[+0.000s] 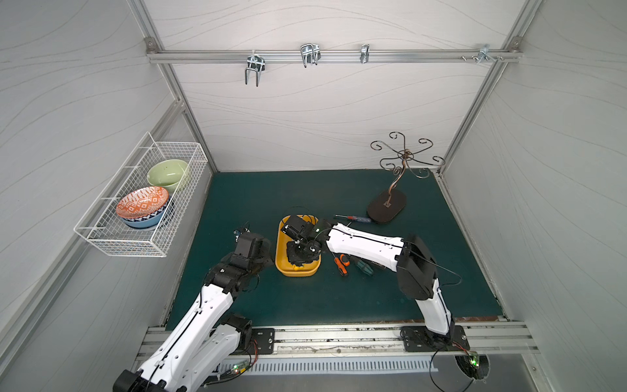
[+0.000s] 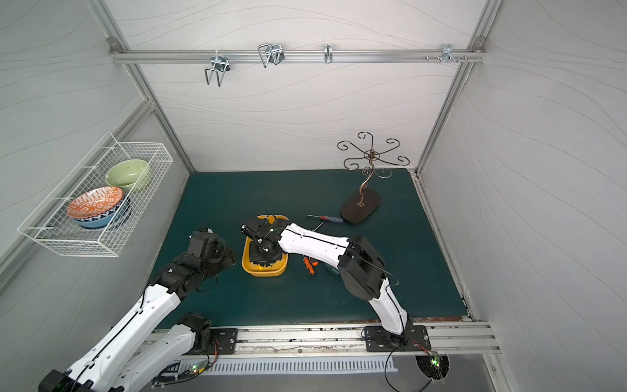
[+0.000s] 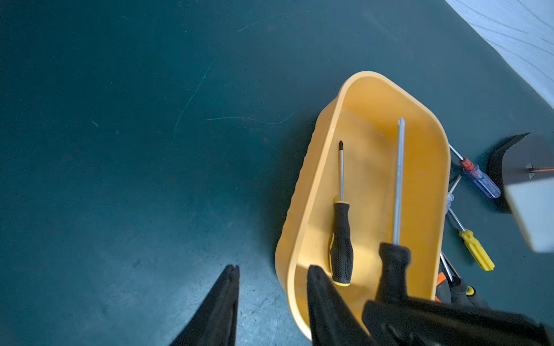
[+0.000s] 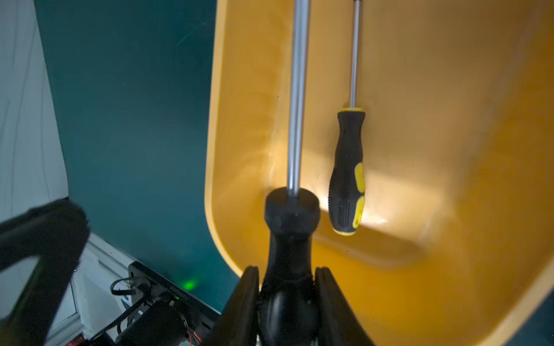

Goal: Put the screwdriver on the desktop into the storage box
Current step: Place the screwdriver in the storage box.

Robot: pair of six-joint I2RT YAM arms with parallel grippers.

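Held tool: long black-handled screwdriver (image 4: pixel 296 104), over the inside of the storage box (image 4: pixel 419 90), shaft along its length; contact with the floor not discernible.
Right fingers (image 4: pixel 244 299): pinching the rear of the handle.
Left fingers (image 3: pixel 221 305): spread, empty, beside the box's long wall.
Handling (judged): rigid, shaft-heavy, round so may roll; textured handle is the best hold.
Room: black-yellow screwdriver (image 3: pixel 341 239) lies parallel in the box, a lane free beside it; tip short of the end wall.
Desk (image 3: pixel 120 119): open left of the box, tools and a metal stand to its right.
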